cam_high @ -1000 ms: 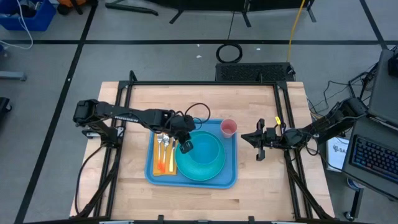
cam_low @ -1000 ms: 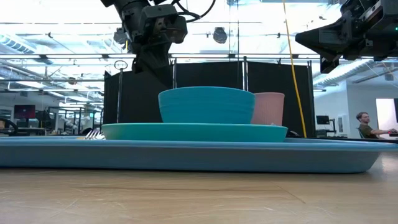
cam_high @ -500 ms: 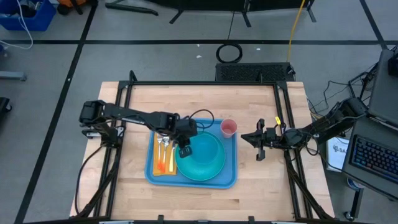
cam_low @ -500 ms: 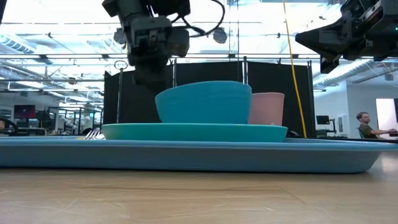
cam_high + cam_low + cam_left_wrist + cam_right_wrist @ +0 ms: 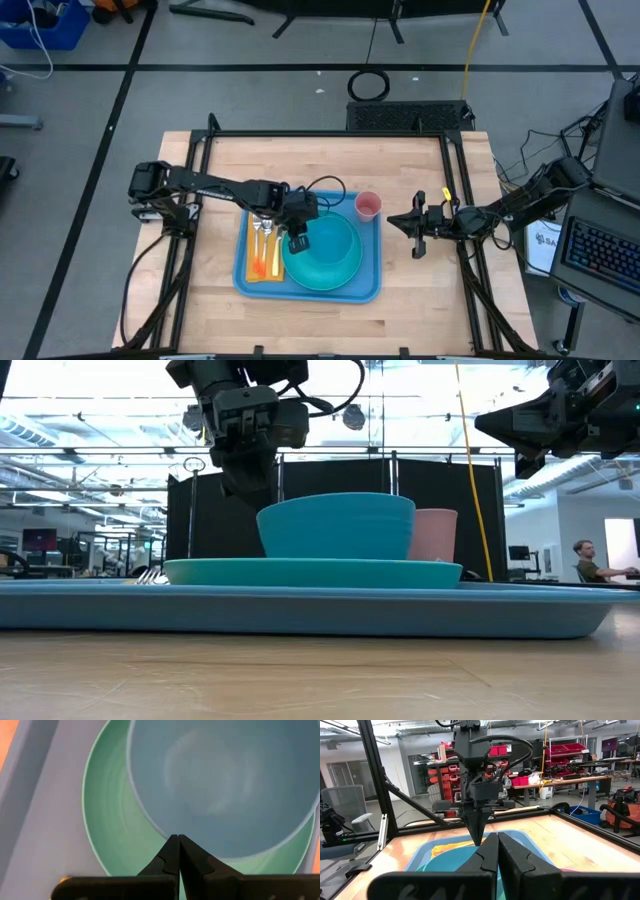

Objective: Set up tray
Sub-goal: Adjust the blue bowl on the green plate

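You have the tray (image 5: 308, 282) lying flat on the wooden table (image 5: 220, 160), a little toward the near edge and roughly centred between the two arms. On it sits a round turquoise plate (image 5: 338, 278) toward the tray's right half, with a blue bowl (image 5: 330, 243) resting on the plate. A pink cup (image 5: 368, 206) stands upright at the tray's far right corner, just beside the plate. Along the tray's left side you can see an orange napkin (image 5: 262, 268) with a fork, a spoon and a knife laid on it. Your left gripper (image 5: 297, 240) hangs over the bowl's left rim, fingers pressed together with nothing between them; in the left wrist view the closed tips point down at the bowl's edge where it meets the plate, and whether they touch the rim you cannot tell. From table height the gripper sits above and behind the bowl's left side. Your right gripper (image 5: 421, 236) waits off the tray, above the table's right side, jaws together and holding nothing. A person (image 5: 588, 560) sits far back in the room, at the right in the low view.
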Action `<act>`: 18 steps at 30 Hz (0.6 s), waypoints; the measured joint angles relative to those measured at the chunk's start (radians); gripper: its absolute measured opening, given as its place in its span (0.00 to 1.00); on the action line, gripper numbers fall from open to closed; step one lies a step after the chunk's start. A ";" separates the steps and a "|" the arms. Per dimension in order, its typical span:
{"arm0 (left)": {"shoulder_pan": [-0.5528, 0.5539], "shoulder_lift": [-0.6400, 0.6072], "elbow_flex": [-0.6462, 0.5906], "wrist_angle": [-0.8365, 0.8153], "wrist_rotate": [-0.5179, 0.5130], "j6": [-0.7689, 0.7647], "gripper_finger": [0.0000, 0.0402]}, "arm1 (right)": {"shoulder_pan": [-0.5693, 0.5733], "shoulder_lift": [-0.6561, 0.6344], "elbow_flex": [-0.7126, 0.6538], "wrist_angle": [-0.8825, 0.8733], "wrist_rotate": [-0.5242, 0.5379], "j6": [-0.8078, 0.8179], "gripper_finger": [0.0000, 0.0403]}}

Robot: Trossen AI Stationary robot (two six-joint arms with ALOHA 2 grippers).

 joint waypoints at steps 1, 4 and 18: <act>0.000 0.000 0.000 0.004 0.000 0.001 0.00 | 0.000 0.000 0.000 0.000 0.000 0.000 0.00; -0.006 0.000 0.013 -0.004 -0.010 0.010 0.00 | 0.000 0.000 0.000 0.000 0.000 0.000 0.00; -0.063 0.000 0.046 -0.012 -0.061 0.019 0.00 | 0.000 0.000 0.000 0.000 0.000 0.000 0.00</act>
